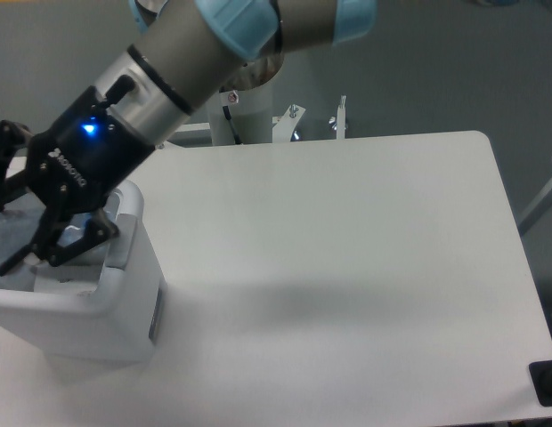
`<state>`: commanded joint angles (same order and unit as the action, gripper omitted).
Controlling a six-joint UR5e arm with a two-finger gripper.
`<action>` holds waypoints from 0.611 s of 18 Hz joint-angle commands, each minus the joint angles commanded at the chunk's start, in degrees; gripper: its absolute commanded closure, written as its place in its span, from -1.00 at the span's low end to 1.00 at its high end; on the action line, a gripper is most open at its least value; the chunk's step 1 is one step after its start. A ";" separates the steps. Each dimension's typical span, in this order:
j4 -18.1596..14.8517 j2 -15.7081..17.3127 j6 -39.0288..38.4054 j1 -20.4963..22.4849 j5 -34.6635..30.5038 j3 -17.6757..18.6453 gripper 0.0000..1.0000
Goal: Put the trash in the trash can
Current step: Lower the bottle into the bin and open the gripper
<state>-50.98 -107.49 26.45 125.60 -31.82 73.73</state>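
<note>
Gripper [16,218] with bottle [11,233] over trash can [116,307]

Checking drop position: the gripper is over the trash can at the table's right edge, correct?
Not quite. The camera view shows the gripper over the trash can, but the can stands at the table's left edge, not the right.

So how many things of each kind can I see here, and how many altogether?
Robot arm: 1
Gripper: 1
Clear plastic bottle: 1 (blurred, between the gripper's fingers)
White trash can: 1
White table: 1
Total: 5
</note>
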 joint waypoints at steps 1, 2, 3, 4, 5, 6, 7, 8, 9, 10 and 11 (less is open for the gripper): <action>0.09 0.09 0.26 -0.44 0.00 0.70 -0.11; 0.18 0.26 0.35 -0.53 0.00 0.89 -0.13; 0.52 0.18 0.35 -0.53 0.00 1.06 -0.16; 0.88 0.18 0.35 -0.62 0.00 1.32 -0.24; 1.31 0.09 0.53 -0.71 -0.09 1.50 -0.45; 1.67 0.00 0.53 -0.71 -0.09 2.03 -0.70; 1.84 0.26 0.53 -0.71 -0.17 2.64 -0.85; 1.85 0.53 0.53 -0.71 -0.18 3.25 -0.98; 1.85 0.88 0.62 -0.71 -0.18 3.78 -1.00; 1.93 1.05 0.79 -0.62 -0.26 4.31 -1.00; 1.93 1.14 0.88 -0.62 -0.35 4.58 -1.00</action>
<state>-49.04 -106.35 27.33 124.98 -32.17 78.31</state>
